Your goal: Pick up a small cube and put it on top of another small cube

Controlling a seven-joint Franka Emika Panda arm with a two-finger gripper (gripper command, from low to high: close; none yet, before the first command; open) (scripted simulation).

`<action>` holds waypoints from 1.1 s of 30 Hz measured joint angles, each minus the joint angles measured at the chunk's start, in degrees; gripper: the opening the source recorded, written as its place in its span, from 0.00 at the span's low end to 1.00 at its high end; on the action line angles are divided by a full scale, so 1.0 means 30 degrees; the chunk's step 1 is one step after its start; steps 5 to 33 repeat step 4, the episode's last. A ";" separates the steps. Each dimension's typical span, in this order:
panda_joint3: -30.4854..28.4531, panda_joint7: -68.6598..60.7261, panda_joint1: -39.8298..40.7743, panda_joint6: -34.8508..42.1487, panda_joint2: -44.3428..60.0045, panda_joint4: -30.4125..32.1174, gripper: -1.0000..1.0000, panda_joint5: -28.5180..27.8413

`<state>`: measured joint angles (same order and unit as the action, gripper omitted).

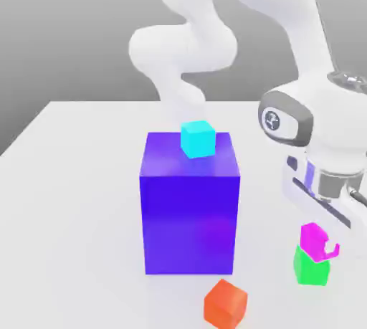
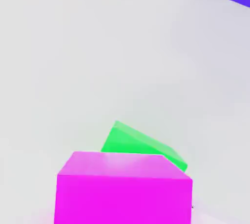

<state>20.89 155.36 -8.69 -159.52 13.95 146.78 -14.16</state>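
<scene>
Plain grey backdrop behind a white, evenly lit tabletop.

Bright, even, shadeless light washes the white table almost featureless. The blue block casts only a faint shadow at its base. Edges render crisp; the hand view glares near-white, without visible distortion.

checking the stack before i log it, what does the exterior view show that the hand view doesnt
Exterior view alone: the arm with its gripper around the magenta cube, a cyan cube on top of the big blue-purple block, and an orange-red cube on the table.

Hand view alone: a close look onto the magenta cube's top, the green cube jutting out from beneath it.

Both: magenta on green, the block, the table.
</scene>
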 joint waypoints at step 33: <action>-0.0172 0.0190 -0.0127 -0.0174 0.0242 -0.0013 1.00 -0.0261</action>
